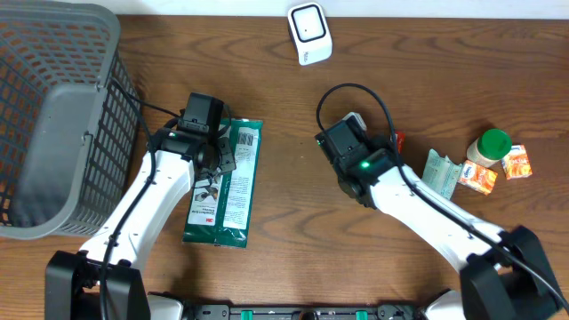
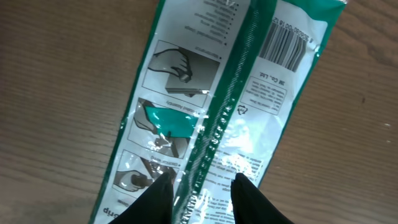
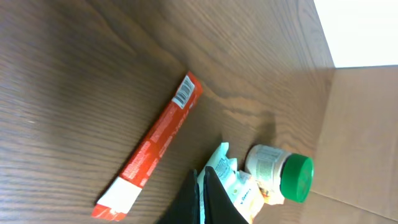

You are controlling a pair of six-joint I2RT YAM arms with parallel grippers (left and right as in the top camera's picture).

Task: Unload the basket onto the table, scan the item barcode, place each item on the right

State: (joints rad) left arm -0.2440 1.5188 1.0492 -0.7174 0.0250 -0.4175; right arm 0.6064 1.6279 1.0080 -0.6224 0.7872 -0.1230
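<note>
A long green and white packet (image 1: 227, 191) lies flat on the wooden table, printed back up. Its barcode (image 2: 287, 45) shows near the far end in the left wrist view. My left gripper (image 2: 202, 178) hovers low over the packet (image 2: 249, 124); its black jaws stand apart on either side of the green centre seam and press on nothing. From above, the left gripper (image 1: 213, 158) covers the packet's upper left part. A white scanner (image 1: 309, 34) stands at the table's far edge. My right gripper (image 3: 203, 171) is shut and empty, right of centre.
A grey mesh basket (image 1: 53, 116) fills the far left. A red flat box (image 3: 152, 146), a pale sachet (image 1: 440, 172), a green-capped bottle (image 1: 491, 147) and small orange cartons (image 1: 517, 162) lie at the right, past the right arm (image 1: 418, 200).
</note>
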